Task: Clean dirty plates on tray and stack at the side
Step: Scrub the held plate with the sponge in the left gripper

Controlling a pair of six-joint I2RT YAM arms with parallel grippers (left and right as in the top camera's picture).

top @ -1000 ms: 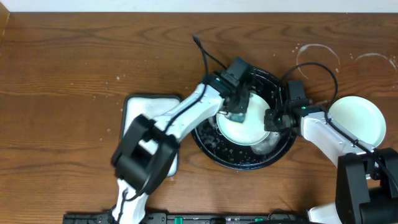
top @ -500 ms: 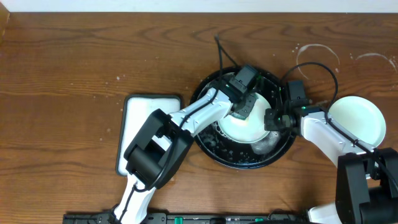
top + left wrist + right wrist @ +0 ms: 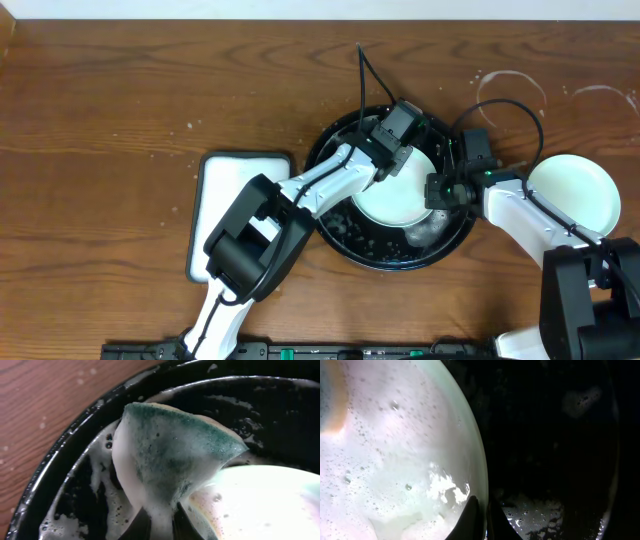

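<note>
Left gripper [image 3: 157, 522] clamped on soapy green sponge [image 3: 175, 460], 12 o'clock on mint plate [image 3: 395, 460] in black tray [image 3: 55, 472]. Right gripper [image 3: 481, 520] pinches plate rim, 3 o'clock. Risk: wet rim slips under scrub push.

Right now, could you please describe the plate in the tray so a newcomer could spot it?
Find the round black tray mid-table; a pale mint-white plate lies in it, foamy with suds. Unlike the other pale plate on bare tabletop to the right, it has the left tool's soapy green sponge at its edge and the right tool pinching its rim.
</note>
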